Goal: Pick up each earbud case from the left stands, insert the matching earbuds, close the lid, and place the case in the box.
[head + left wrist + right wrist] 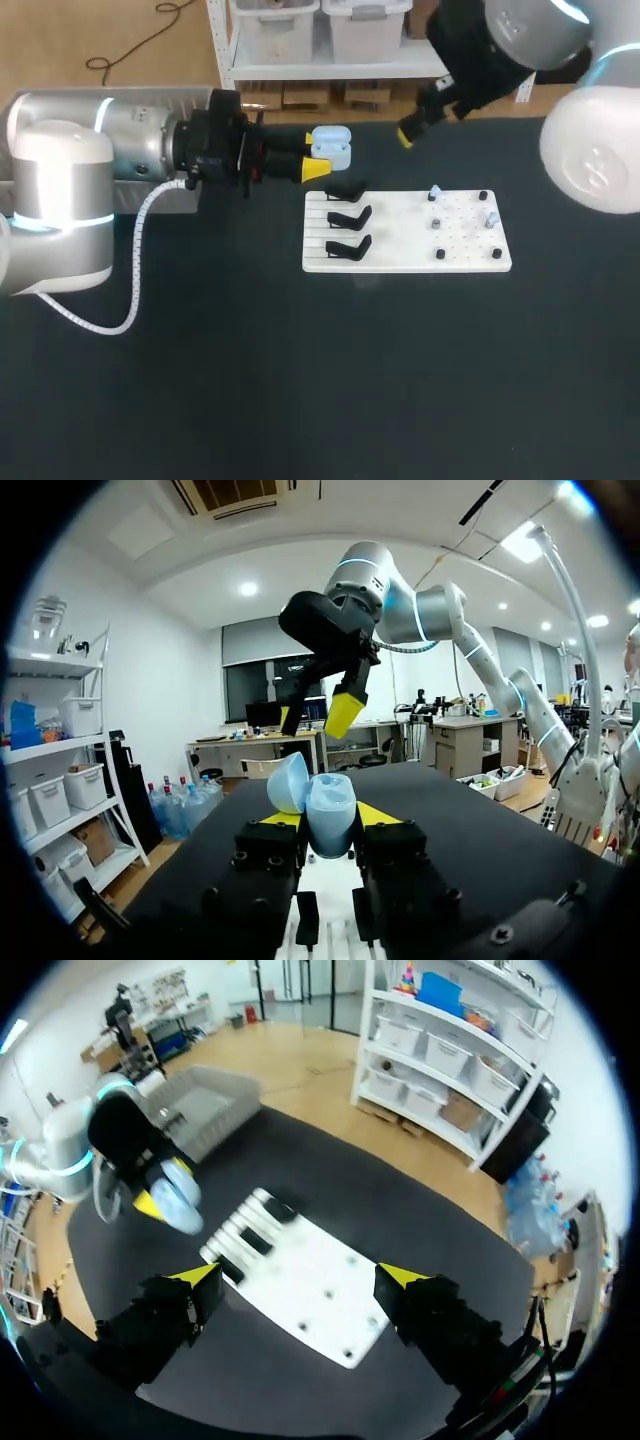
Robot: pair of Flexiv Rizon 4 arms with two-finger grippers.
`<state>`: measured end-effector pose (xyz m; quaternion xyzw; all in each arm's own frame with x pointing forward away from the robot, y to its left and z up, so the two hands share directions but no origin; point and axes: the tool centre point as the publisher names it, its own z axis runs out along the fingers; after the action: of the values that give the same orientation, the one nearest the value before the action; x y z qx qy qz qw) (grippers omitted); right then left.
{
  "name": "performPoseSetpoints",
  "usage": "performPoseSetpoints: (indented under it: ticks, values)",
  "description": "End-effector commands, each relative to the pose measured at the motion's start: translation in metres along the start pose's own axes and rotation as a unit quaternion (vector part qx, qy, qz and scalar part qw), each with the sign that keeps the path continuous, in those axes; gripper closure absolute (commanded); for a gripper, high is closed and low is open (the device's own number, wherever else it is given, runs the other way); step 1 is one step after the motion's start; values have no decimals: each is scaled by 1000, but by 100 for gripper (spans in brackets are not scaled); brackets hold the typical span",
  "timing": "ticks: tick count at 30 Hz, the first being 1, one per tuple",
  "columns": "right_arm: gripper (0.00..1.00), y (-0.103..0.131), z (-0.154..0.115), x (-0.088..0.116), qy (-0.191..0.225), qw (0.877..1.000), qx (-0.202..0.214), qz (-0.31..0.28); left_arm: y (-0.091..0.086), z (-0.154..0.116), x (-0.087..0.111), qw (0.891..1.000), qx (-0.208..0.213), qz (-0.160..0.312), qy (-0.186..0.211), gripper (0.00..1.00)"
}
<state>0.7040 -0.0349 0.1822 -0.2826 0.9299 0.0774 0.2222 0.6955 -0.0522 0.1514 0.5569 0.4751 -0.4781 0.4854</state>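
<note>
Our left gripper [316, 153] is clamped on the case [328, 810], one yellow tip against each side, and holds it in the air, off the table. The lid [290, 782] is hinged open and tipped to one side. We judge it is held this way so that the open well faces out past the fingertips, where the other arm can reach it. The case sits right between the fingers, its body standing out a little beyond them. Under this gripper and running on ahead of it lies the board [410, 255]. On the end nearest this gripper the three stands [348, 217] look bare, and we cannot make out another case on them. Farther along the board, well apart from the left gripper, small pale pieces stand on pegs. They are likely the earbuds [434, 194], though they are too small to be sure. Our right gripper [298, 1276] hangs high over the board with its fingers spread wide and nothing between them. In the left wrist view it shows ahead of the case and above it, apart from it. We take the step in hand to be fetching an earbud — the right gripper would need to come down to the pegs, close on so small a piece without knocking it off, and carry it to the open case. The grey box [212, 1100] sits behind the left gripper.
</note>
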Motion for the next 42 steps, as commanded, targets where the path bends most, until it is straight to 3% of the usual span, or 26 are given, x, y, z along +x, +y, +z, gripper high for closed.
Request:
performPoseSetpoints:
  ticks: [1, 5, 11, 25, 33, 40, 42]
  values:
    - [0, -13, -3, 22, 32, 996, 83, 5, 2, 0, 2, 1000, 2, 1, -2, 100]
    - [0, -32, 11, 48, 86, 990, 112, 13, 2, 0, 2, 1000, 2, 1, -2, 100]
    - [0, -45, 35, 76, 146, 983, 108, 22, 2, 0, 2, 1000, 2, 1, -2, 100]
    - [0, -65, 74, 110, 217, 971, 98, 29, 2, 0, 2, 1000, 2, 1, -2, 100]
    - [0, -73, 90, 122, 236, 967, 90, 34, 2, 0, 2, 1000, 2, 1, -2, 100]
    - [16, -76, 100, 126, 245, 965, 90, 37, 2, 0, 2, 1000, 2, 1, -2, 100]
    - [26, -76, 102, 127, 247, 964, 91, 38, 2, 0, 2, 1000, 2, 1, -2, 100]
